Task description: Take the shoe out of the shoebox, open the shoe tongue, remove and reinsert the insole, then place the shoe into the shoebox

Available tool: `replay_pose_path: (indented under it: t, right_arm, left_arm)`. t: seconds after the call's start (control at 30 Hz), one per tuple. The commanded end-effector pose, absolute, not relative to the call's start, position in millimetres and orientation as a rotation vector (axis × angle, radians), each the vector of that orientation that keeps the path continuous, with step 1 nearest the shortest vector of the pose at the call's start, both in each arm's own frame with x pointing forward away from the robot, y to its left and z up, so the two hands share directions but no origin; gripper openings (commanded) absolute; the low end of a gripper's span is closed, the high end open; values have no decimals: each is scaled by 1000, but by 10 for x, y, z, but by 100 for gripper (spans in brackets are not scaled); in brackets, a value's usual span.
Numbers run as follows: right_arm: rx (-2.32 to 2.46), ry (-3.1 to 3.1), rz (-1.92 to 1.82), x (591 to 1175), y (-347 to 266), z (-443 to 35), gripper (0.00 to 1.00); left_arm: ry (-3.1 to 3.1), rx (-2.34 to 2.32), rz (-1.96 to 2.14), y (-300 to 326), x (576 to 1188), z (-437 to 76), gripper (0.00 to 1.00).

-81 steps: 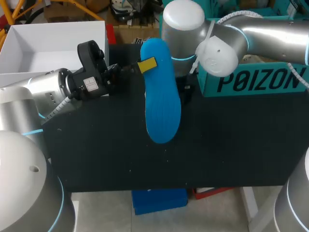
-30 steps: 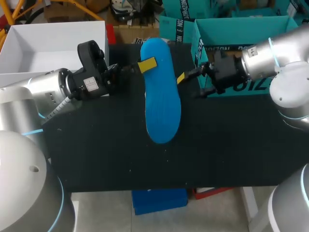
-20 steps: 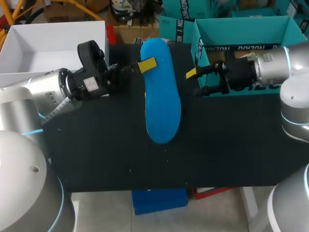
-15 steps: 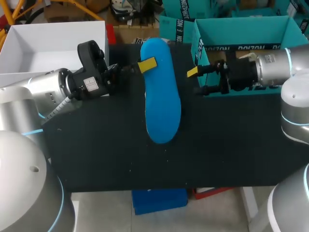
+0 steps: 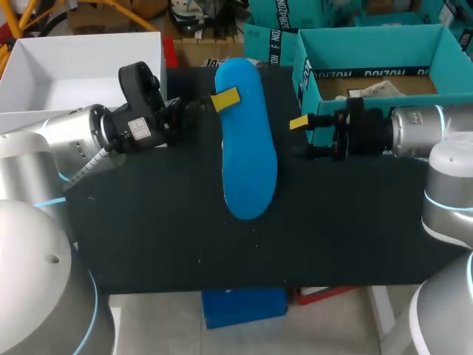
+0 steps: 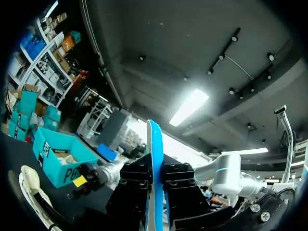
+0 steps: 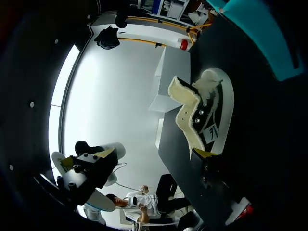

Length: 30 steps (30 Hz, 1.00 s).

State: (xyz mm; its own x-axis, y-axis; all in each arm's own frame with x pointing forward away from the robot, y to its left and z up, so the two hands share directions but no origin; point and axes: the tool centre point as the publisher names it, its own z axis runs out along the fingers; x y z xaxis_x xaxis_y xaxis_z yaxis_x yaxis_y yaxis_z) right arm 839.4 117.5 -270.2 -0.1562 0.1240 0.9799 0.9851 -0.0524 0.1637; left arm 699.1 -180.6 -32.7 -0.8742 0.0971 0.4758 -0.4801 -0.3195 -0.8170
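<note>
Black covering lay over the counter [image 5: 170, 229], and above its middle was the long blue foam insole [image 5: 250, 148], broad face up. The left fingers [image 5: 225, 98] pinched the insole near its far end, one yellow tip on its upper face. From the left wrist, the insole [image 6: 155, 159] stood edge-on between the two black finger blocks, both pressed against it. The right fingers [image 5: 298, 122] were just right of the insole, spread apart, empty and not touching it. The black shoe with white sole and cream fleece lining [image 7: 207, 108] lay on the counter ahead of the right fingers, apart from them. The open teal cardboard shoebox [image 5: 369, 41] stood right of the insole, the open white box [image 5: 74, 66] left of it.
</note>
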Motion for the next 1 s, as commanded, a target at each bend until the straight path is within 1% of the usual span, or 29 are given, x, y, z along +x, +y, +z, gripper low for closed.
replay_pose_path:
  t: [0.03,0.27,0.37,0.53,0.67,0.87,1.0]
  right_arm:
    - [-1262,-1382,-1355,8366,1192,-2712,100]
    - [-1262,-1382,-1355,8366,1192,-2712,100]
    - [-1262,-1382,-1355,8366,1192,-2712,100]
    - [-1262,-1382,-1355,8366,1192,-2712,100]
    - [-1262,-1382,-1355,8366,1192,-2712,100]
    - [-1262,-1382,-1355,8366,1192,-2712,100]
    - [-1262,-1382,-1355,8366,1192,-2712,100]
  left_arm:
    - [-1565,490,2244,-1814,6980,-331,0]
    - [-1565,490,2244,-1814,6980,-331,0]
    - [-1593,366,2411,-1775,7029,-305,0]
    - [-1860,-45,2593,-1756,6976,-309,0]
    - [-2065,-393,2609,-1765,6924,-355,0]
    - [-2431,-995,2426,-1779,6900,-571,0]
    - [-2507,-1287,2243,-1768,6944,-737,0]
